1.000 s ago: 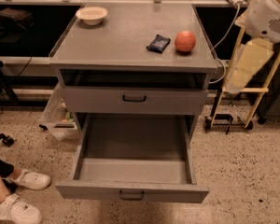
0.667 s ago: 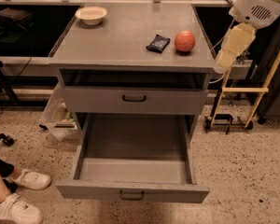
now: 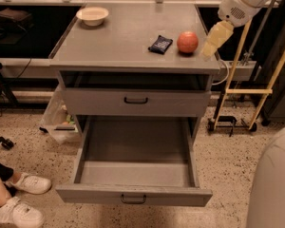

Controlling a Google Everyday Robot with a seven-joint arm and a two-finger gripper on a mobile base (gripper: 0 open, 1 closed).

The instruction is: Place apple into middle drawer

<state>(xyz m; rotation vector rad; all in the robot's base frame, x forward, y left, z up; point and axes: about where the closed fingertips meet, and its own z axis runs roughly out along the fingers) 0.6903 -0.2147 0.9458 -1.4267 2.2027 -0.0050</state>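
The orange-red apple (image 3: 187, 42) sits on the grey cabinet top (image 3: 123, 42) near its right edge. My gripper (image 3: 212, 41), pale yellow on a white arm, hangs just to the right of the apple, a little apart from it, over the top's right edge. The middle drawer (image 3: 135, 148) is pulled out wide below, its long grey tray bare, with a small dark bar handle (image 3: 133, 199) on its front panel.
A dark blue snack packet (image 3: 160, 44) lies just left of the apple. A white bowl (image 3: 92, 15) stands at the back left. A closed flat drawer front (image 3: 135, 101) sits above the open drawer. A person's white shoes (image 3: 19, 198) are at lower left, a yellow-framed cart (image 3: 247, 91) at right.
My arm has swung left and towards the cabinet, bringing the gripper from beside the cabinet's right side to just right of the apple. The apple and drawer have not moved.
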